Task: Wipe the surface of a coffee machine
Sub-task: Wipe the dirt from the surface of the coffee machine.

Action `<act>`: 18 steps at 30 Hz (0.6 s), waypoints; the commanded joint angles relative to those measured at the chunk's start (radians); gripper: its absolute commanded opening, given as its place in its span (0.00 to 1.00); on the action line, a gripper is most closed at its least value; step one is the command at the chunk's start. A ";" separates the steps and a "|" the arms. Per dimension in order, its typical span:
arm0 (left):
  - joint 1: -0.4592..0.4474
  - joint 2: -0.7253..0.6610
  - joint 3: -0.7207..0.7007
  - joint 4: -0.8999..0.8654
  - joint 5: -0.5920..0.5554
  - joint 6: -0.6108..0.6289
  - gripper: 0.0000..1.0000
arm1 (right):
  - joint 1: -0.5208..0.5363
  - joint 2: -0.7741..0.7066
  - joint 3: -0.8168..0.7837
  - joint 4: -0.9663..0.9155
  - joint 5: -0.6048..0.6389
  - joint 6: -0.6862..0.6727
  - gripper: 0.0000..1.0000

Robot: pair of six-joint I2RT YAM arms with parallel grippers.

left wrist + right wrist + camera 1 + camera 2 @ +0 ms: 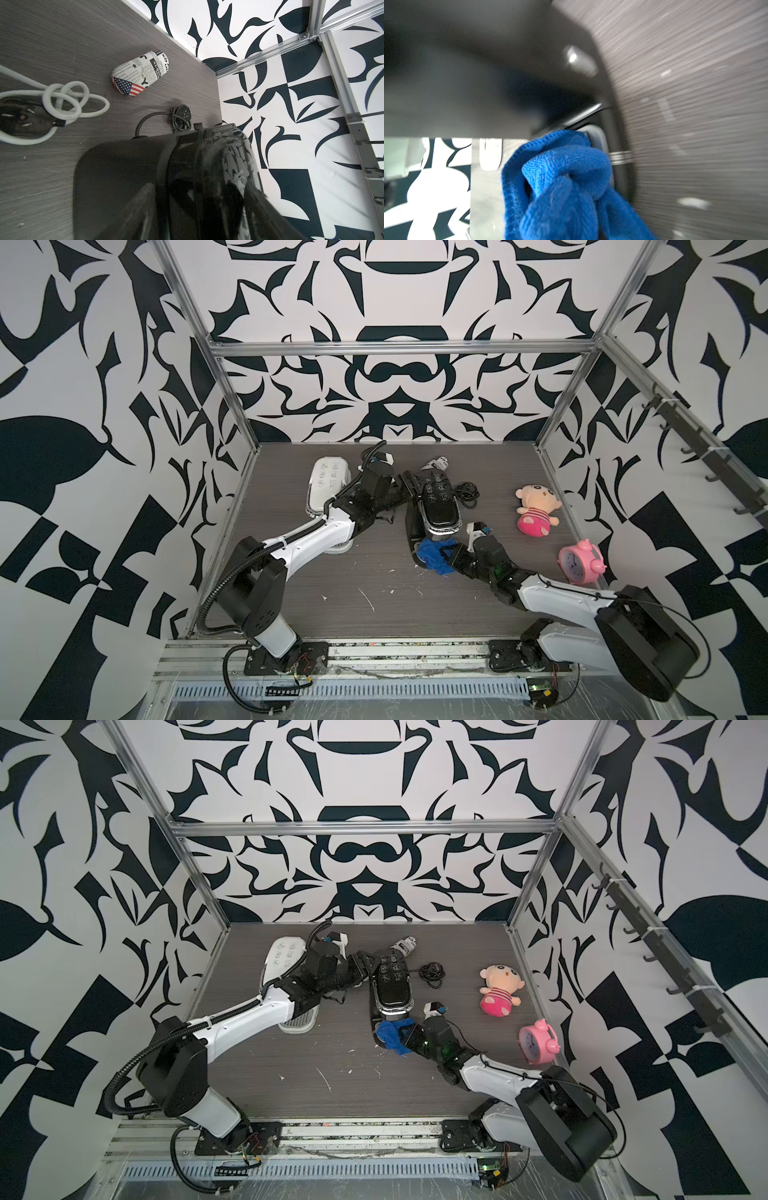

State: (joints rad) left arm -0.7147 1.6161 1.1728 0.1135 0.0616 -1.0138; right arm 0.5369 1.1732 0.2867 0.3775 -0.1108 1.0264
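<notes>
Table (374, 614): matt grey wood-grain laminate, scuffed with white flecks. Black machine (440, 510): smooth glossy plastic that catches reflections, with a chrome band round its top. White machine (328, 481): smooth glossy plastic with a chrome edge. Cloth (566, 176): blue looped microfibre, soft, with a stitched hem. Doll (534, 510): plush fabric. Clock (579, 566): shiny pink plastic. Case (141, 72): smooth newsprint-patterned covering, slight sheen. White cord (62, 97) and black cord (180, 118): smooth rubbery sheathing. Frame (399, 349): brushed aluminium rails. Walls (395, 302): matt printed sheet

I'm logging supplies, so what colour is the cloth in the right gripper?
Blue; the cloth shows best in the right wrist view.
</notes>
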 commanded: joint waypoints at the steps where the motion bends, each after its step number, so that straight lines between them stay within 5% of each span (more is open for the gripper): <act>1: -0.017 0.043 -0.020 -0.227 0.005 0.049 0.70 | -0.049 -0.064 -0.001 -0.116 0.007 -0.058 0.00; 8: -0.019 0.042 -0.010 -0.225 0.038 0.026 0.70 | 0.003 -0.110 0.031 -0.096 0.004 -0.044 0.00; 18: -0.019 0.050 -0.004 -0.235 0.027 0.023 0.70 | 0.154 0.195 0.121 0.186 -0.043 -0.002 0.00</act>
State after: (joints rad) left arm -0.7170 1.6161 1.1934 0.0734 0.0753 -1.0069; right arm 0.6647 1.3098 0.3588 0.4339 -0.1253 1.0080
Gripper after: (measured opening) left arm 0.704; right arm 0.184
